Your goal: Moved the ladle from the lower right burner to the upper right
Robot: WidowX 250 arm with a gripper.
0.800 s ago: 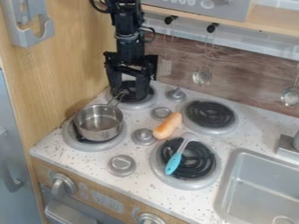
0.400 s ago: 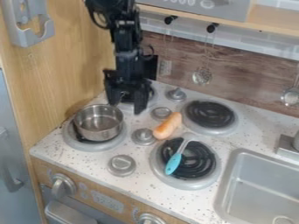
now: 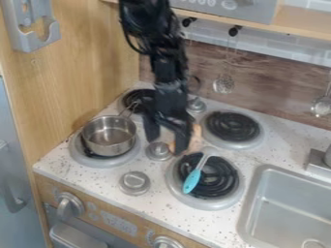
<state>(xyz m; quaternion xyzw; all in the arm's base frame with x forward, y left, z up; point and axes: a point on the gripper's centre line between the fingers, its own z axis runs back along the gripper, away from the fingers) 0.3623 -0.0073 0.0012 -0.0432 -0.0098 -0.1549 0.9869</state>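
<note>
Across the white speckled worktop (image 3: 97, 175), the transfer awaits its start. My black two-finger gripper (image 3: 166, 144) hangs near the center of the frame, fingers (image 3: 182, 139) parted and free of any load. Right of center, the round black-coiled, silver-rimmed lower right burner (image 3: 223, 180) bears the slender ladle (image 3: 192, 181) with light-blue handle and grey upper end. Above it, the matching upper right burner (image 3: 233, 127), its destination, has no ladle on it. By my reckoning, no part of the move is done: grasp, lift, carry and release all remain.
</note>
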